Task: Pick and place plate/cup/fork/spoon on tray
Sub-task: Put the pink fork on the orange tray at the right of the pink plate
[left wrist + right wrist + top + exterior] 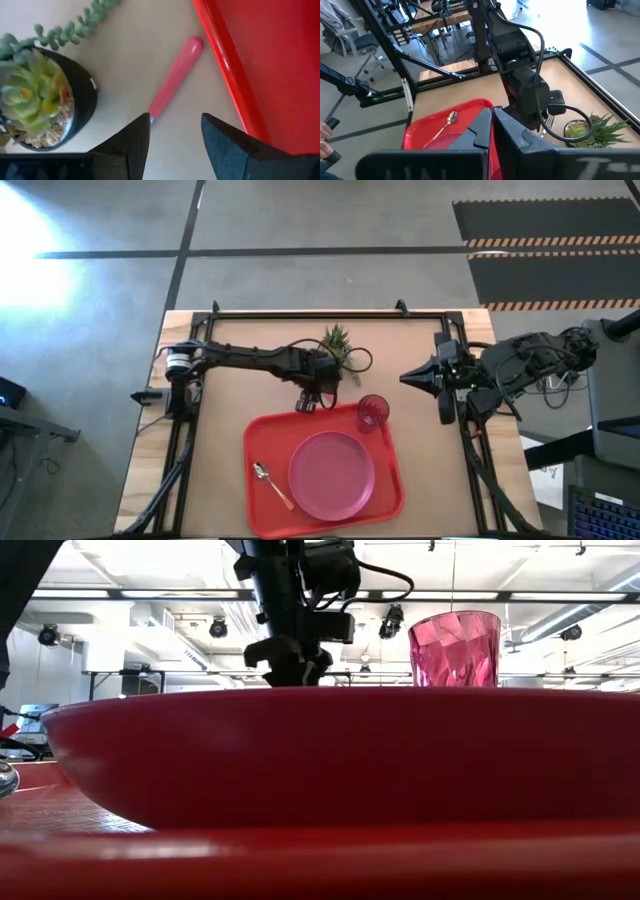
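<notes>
The red tray [268,436] lies at the table's near middle. The pink plate [332,475], the orange-handled spoon [272,483] and the red-pink cup [372,412], which stands upright at the far right corner, rest on it. The fork lies flat on the table just beyond the tray's far rim, its pink handle [175,77] showing in the left wrist view and its tines [549,121] in the right wrist view. My left gripper [308,402] is open, pointing down over the fork's tine end [175,117]; whether it touches, I cannot tell. My right gripper [405,378] is shut and empty at the table's right.
A small potted green plant [338,345] in a black pot [75,100] stands close behind the fork and my left gripper. A trailing stem [75,25] lies on the table beside it. The tray's raised rim [225,65] runs along the fork's other side.
</notes>
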